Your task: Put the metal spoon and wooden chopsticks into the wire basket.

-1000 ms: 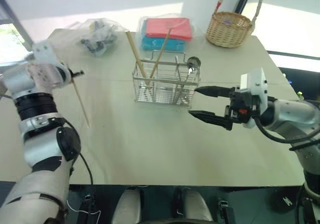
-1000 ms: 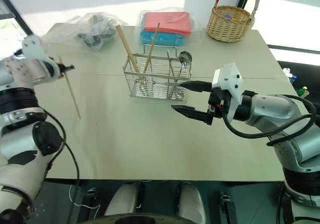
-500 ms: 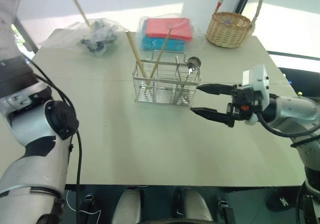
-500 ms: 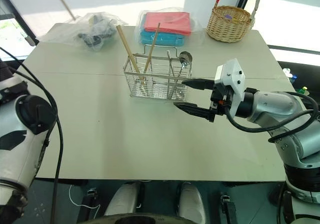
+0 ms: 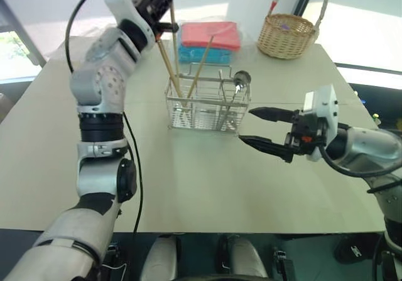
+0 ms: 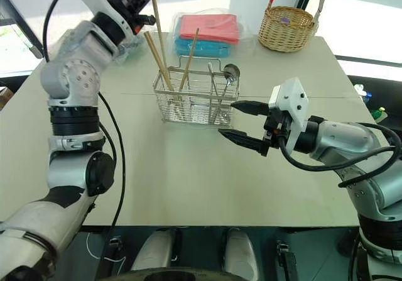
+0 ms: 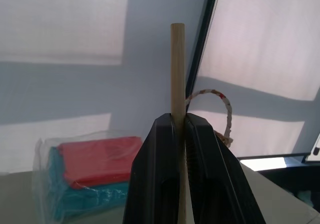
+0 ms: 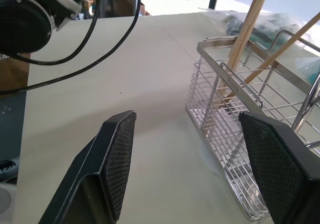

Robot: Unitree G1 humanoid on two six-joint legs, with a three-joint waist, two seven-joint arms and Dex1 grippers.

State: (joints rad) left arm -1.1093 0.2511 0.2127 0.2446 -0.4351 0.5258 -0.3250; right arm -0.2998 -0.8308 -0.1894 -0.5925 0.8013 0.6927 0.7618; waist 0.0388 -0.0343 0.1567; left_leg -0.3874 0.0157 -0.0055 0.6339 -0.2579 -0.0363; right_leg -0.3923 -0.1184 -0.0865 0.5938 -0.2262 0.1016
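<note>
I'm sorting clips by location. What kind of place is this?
Probably an indoor test room rather than a home kitchen: a plain table with props, namely a wire basket, a wicker basket and bagged cloths, beside bright windows.

A beige table [image 5: 188, 187] carries the wire basket [image 5: 207, 105], wicker basket [image 5: 289, 36] and bagged items [image 5: 210, 42].

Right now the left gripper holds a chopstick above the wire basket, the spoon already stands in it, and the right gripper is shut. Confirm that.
Not quite: the right gripper is open, holding nothing, as the right wrist view shows. The rest holds: the left gripper is shut on a chopstick above the wire basket, and the spoon stands in it.
</note>
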